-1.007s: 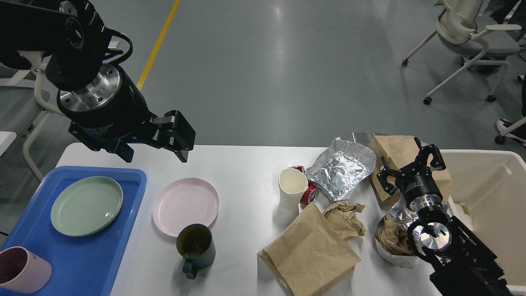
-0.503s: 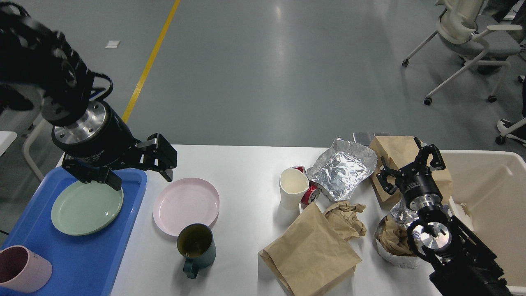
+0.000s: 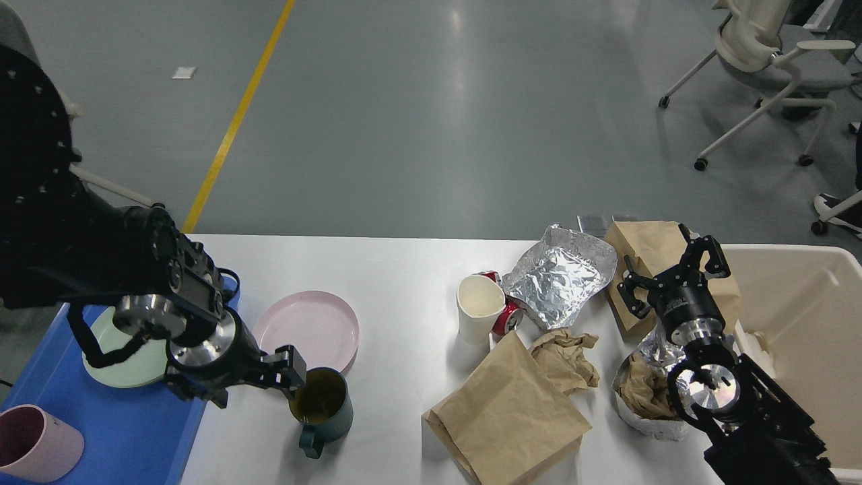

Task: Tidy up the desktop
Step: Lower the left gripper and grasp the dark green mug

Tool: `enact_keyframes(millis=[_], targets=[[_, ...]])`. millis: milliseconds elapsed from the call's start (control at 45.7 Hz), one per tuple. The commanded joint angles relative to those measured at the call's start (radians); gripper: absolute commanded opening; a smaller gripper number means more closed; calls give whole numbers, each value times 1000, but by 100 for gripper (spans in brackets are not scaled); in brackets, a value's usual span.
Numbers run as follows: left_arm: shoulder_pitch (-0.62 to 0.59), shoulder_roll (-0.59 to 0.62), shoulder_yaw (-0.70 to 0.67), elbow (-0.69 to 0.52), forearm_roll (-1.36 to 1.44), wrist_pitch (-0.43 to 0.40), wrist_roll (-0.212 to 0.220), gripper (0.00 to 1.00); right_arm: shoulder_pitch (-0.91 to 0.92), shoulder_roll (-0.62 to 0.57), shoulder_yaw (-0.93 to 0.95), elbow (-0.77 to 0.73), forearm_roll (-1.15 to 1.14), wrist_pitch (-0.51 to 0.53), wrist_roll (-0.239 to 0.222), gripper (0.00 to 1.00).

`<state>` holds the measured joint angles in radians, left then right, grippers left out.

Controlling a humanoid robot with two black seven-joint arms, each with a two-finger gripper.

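The white desktop (image 3: 404,283) carries dishes on the left and litter on the right. My left gripper (image 3: 259,385) hangs low at the front left, open, one finger a little above the left rim of a dark green mug (image 3: 326,407); nothing is between its fingers. A pink plate (image 3: 310,327) lies just behind the mug. My right gripper (image 3: 673,273) stands open above a brown paper bag (image 3: 646,246) at the back right, holding nothing.
A blue tray (image 3: 135,431) at the left holds a green plate (image 3: 124,370), partly hidden by my arm, and a pink cup (image 3: 34,444). Mid-table: white paper cup (image 3: 478,306), red can (image 3: 508,316), foil sheet (image 3: 559,276), flat brown bag (image 3: 512,411), crumpled paper (image 3: 566,357), foil bowl (image 3: 643,397). A cream bin (image 3: 801,303) stands at the right.
My left arm has swung down and toward me, from above the table's back-left corner, over the tray, to the mug's left side. The right arm has not moved.
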<state>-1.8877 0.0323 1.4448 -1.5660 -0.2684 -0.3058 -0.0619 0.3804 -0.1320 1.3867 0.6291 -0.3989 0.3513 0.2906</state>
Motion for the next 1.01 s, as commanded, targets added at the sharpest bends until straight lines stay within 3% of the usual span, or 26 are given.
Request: enact_keyframes(millis=[0,219,372,547,657,788,985], targets=[[76,-9,-4,79,-41,13,1,91,0,0,0,0,0,0,-1,100],[211,-66,-6,175,-48,74,1,90,0,0,0,0,0,0,-1,100],[239,-66,-23,198,-60,94,-1,89,0,0,0,0,0,0,1,100],[257,-69,-37,213,-58,97,-4,73,0,0,0,0,0,0,-1,100],[302,-71,-40,256,-61,120,1,71,0,0,0,0,0,0,1,100],[315,-74,-38,264,-60,134,1,44,0,0,0,0,0,0,-1,100],[315,-75,-40,264,-55,137,4,21,0,0,0,0,0,0,1,100]])
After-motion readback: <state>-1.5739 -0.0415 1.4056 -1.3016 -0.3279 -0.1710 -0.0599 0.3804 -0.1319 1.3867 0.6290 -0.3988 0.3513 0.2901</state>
